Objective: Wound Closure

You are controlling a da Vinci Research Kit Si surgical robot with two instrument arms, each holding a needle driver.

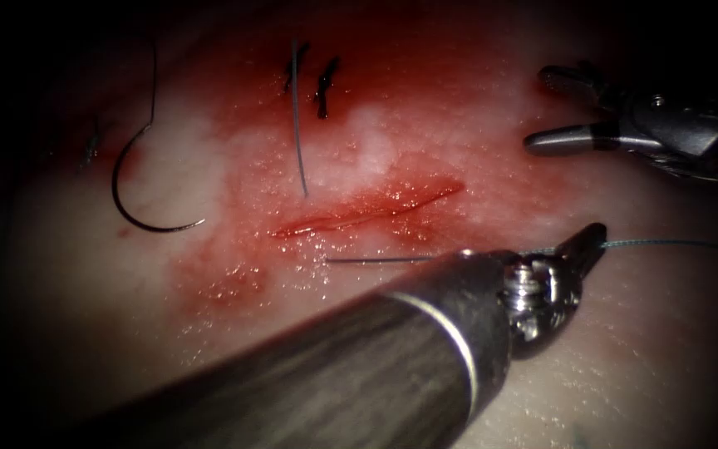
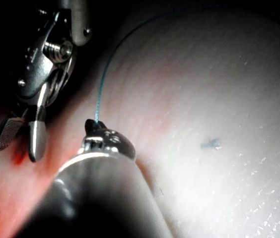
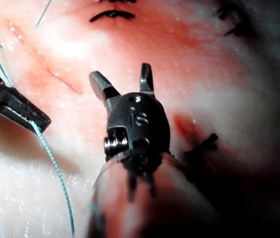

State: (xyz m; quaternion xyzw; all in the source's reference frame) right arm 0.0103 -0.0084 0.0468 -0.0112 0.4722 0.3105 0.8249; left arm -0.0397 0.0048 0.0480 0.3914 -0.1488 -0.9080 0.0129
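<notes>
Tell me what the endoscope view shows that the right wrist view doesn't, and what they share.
Endoscope view alone: the curved needle lying free on the tissue, left of the cut, held by neither tool.

Right wrist view alone: a dark stitch seen close up.

Both share: the left tool shut on the thread, the right tool open and holding nothing, the cut, and red fluid on the tissue.
</notes>
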